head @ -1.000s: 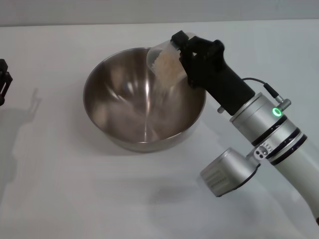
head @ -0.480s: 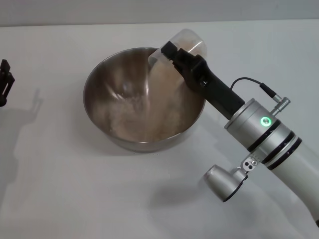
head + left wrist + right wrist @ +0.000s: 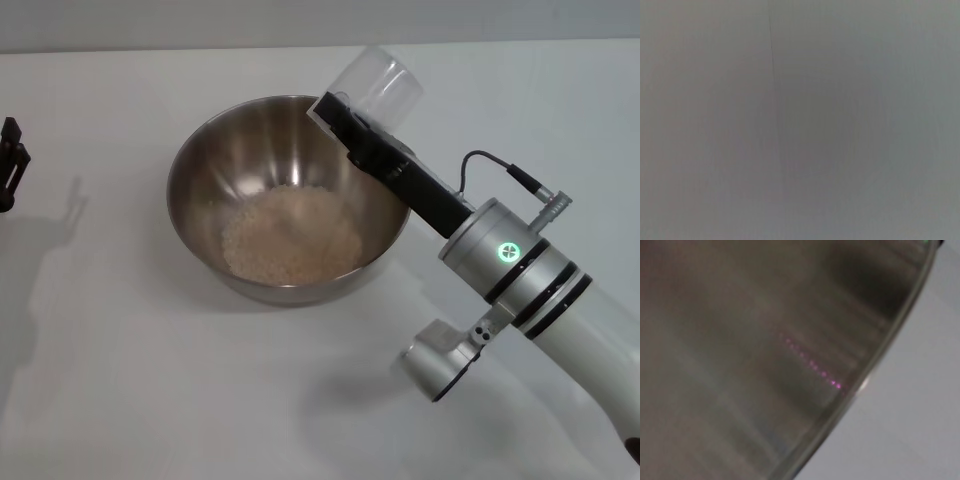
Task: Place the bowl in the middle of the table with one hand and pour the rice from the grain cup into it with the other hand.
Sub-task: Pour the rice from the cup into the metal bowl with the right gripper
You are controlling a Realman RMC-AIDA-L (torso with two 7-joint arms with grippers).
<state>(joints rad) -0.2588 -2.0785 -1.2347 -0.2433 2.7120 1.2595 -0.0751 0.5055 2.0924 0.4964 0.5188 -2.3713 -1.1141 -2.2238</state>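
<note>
My right gripper (image 3: 345, 118) is clamped on the cup (image 3: 380, 88), holding it tipped over above the bowl's (image 3: 200, 170) far right rim, mouth toward the bowl's inside. The cup looks empty. The rice (image 3: 290, 235) lies as a heap in the bottom of the bowl, below and to the left of my gripper. The bowl stands around the middle of the table (image 3: 150, 400). My left gripper (image 3: 10, 160) waits at the left edge; I cannot tell how its fingers stand.
</note>
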